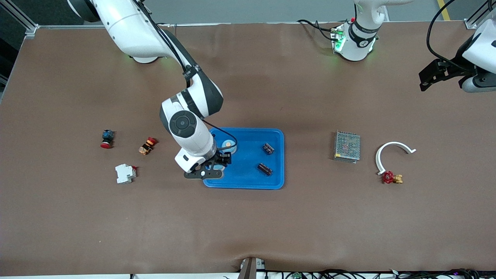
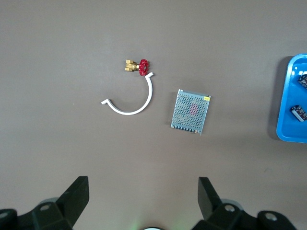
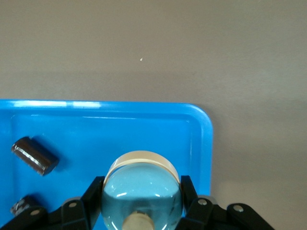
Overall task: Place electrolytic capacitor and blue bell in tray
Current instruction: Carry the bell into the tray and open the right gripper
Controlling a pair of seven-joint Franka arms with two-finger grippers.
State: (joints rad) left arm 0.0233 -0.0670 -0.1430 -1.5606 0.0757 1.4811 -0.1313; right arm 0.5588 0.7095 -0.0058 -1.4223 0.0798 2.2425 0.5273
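Observation:
The blue tray (image 1: 277, 182) (image 3: 204, 143) (image 2: 284, 96) lies mid-table. My right gripper (image 1: 214, 171) (image 3: 142, 191) is shut on a blue bell (image 3: 141, 191) (image 1: 214, 167), a glossy dome with a cream rim and knob. It holds the bell above the tray's corner that is nearest the front camera, toward the right arm's end. Two dark electrolytic capacitors (image 1: 268, 148) (image 1: 264, 169) (image 3: 34, 155) lie in the tray toward the left arm's end. My left gripper (image 1: 430, 79) (image 2: 142, 182) waits open and empty over bare table at the left arm's end.
A second light-blue round thing with an orange centre (image 1: 228, 145) lies in the tray. A grey mesh box (image 1: 347, 146), a white arc (image 1: 393, 149) and a red valve (image 1: 390, 177) sit toward the left arm's end. A red button (image 1: 107, 138), an orange-red part (image 1: 147, 145) and a white breaker (image 1: 125, 173) sit toward the right arm's.

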